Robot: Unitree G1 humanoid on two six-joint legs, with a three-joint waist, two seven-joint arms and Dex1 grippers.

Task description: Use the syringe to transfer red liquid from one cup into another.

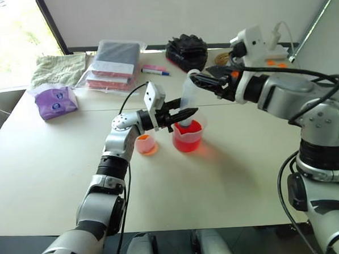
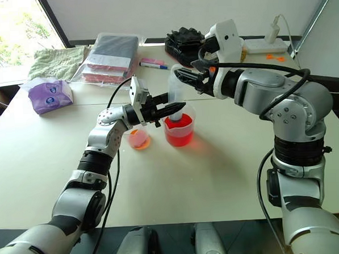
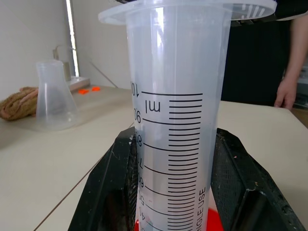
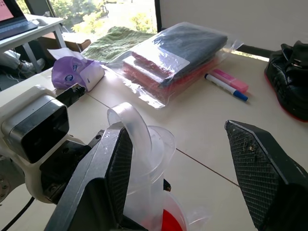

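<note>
Two red-filled cups are counted: a wide cup point(image 1: 187, 136) of deep red liquid point(image 1: 187, 141) and a narrower cup point(image 1: 145, 143) just beside it. One syringe point(image 1: 188, 97), clear with printed graduations, is held upright over the wide cup, clamped by the left gripper point(image 1: 186, 113). Right gripper point(image 4: 178, 159) is spread around its top. A flask point(image 3: 54, 98) and a marker point(image 4: 225, 87) are noted behind.

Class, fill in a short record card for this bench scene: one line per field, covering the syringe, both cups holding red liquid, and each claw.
Syringe: upright, tip down in the wide cup
Wide cup: deep red liquid
Narrow cup: shallow orange-red layer, beside the wide cup on the table
Left claw: shut on the syringe barrel
Right claw: open, at the plunger top, no grip seen
Plunger: top ring between the right claw's fingers
</note>
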